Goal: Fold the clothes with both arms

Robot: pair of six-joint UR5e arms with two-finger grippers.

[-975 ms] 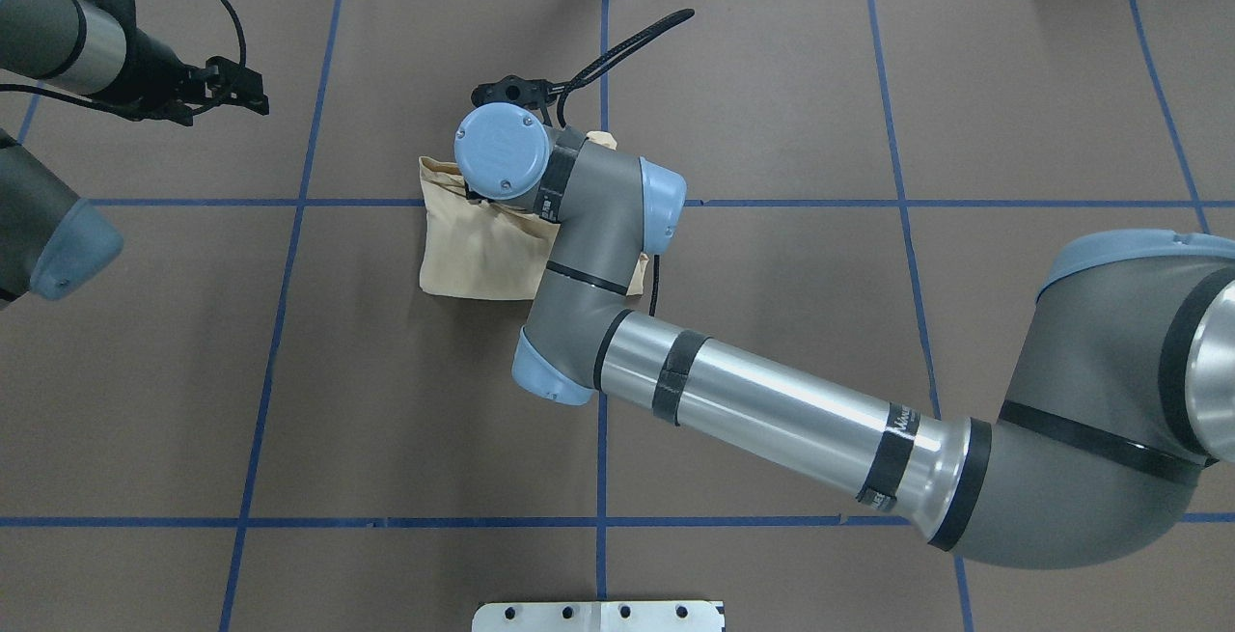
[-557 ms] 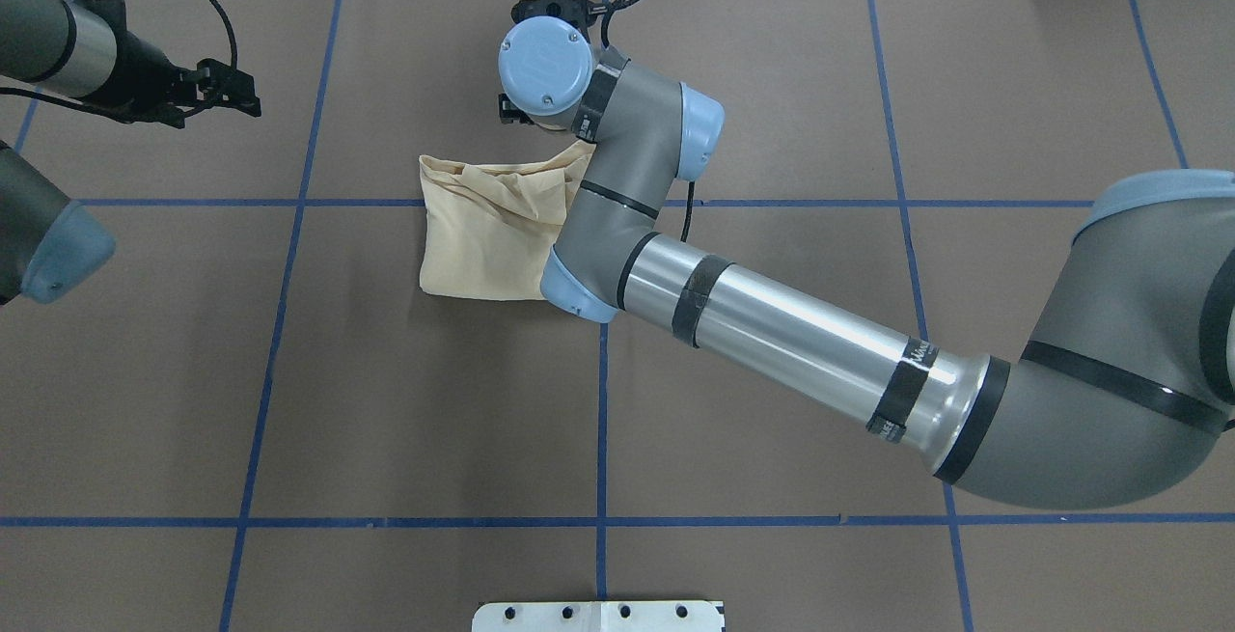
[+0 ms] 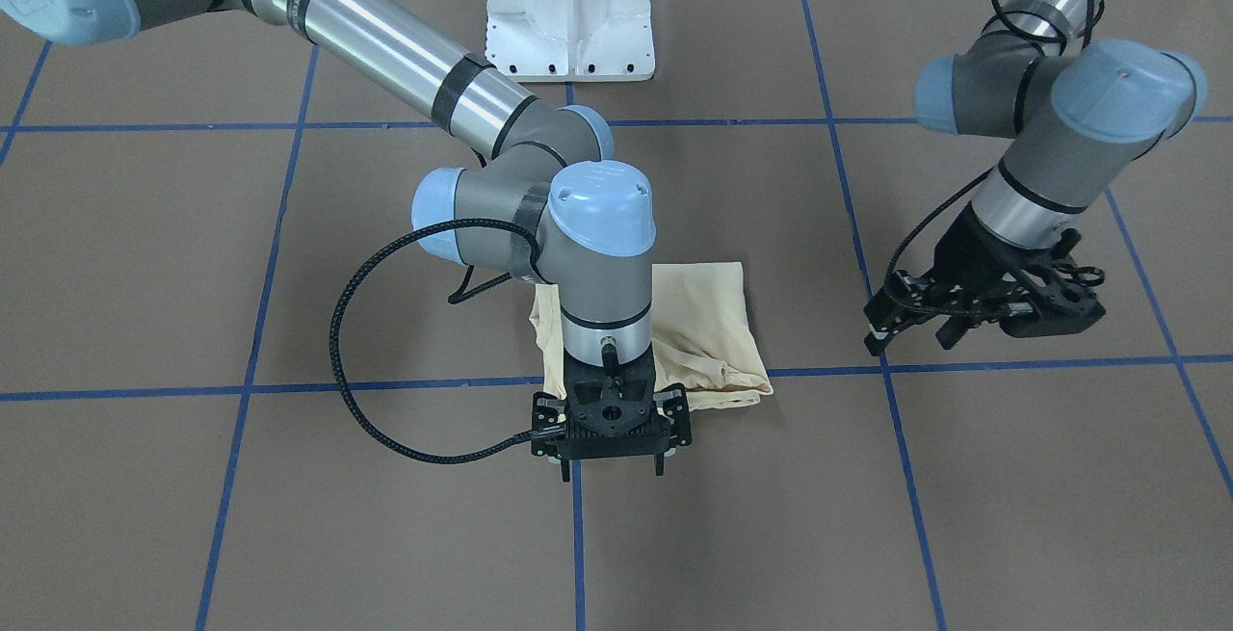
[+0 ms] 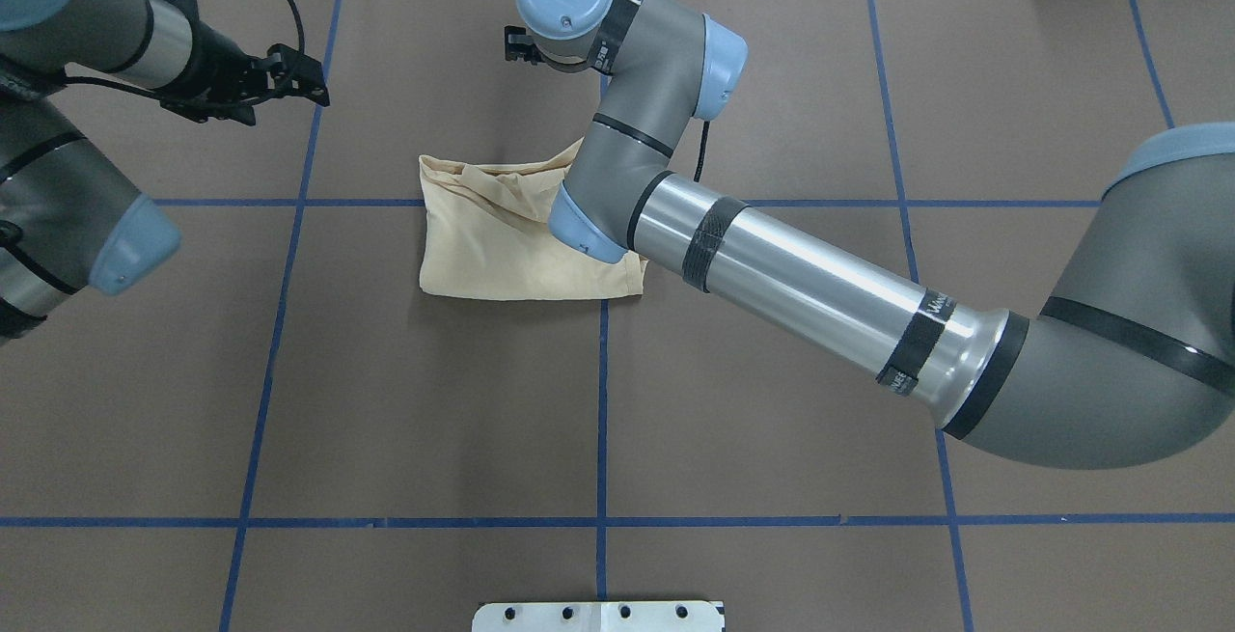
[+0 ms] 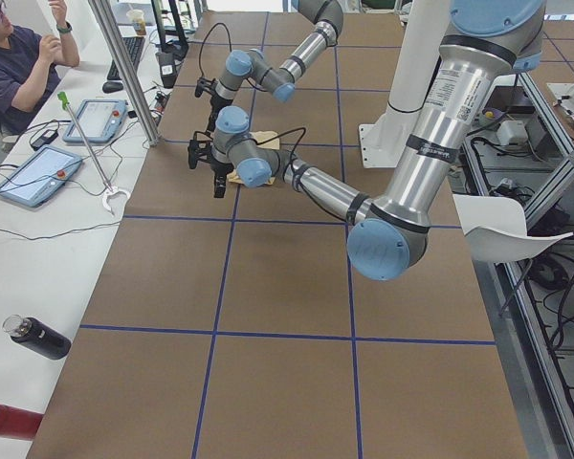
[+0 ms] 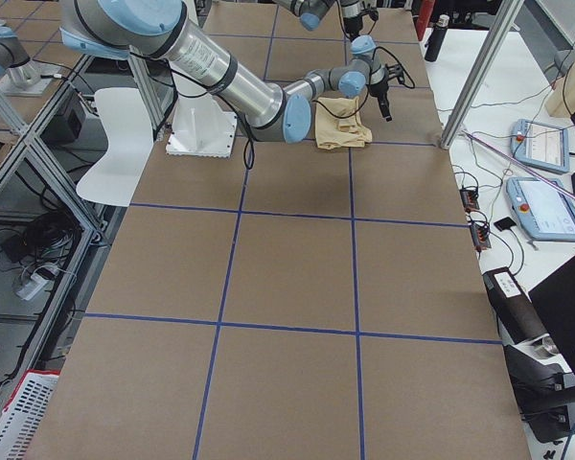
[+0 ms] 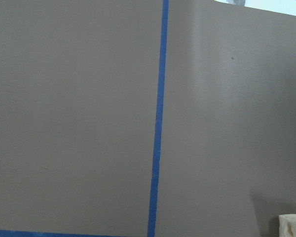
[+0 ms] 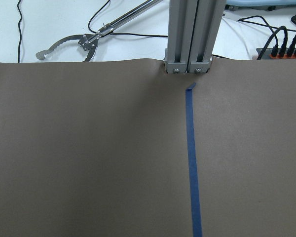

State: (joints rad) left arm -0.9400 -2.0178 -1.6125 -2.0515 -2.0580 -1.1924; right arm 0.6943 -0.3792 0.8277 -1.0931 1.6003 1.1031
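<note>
A: Where is the shirt (image 4: pixel 492 251) lying?
B: Folded, in the middle of the bench (image 4: pixel 386 400). The right gripper (image 3: pixel 612 465) is hovering open beside its edge; the left gripper (image 3: pixel 910 328) is hanging open, well apart.

I have 2 arms. My right arm (image 4: pixel 801 275) is grey, with a shiny silver tube, black bands and round light blue caps. My left arm (image 3: pixel 1050 144) has the same colours. A thin black cable (image 3: pixel 333 332) loops off my right wrist.
</note>
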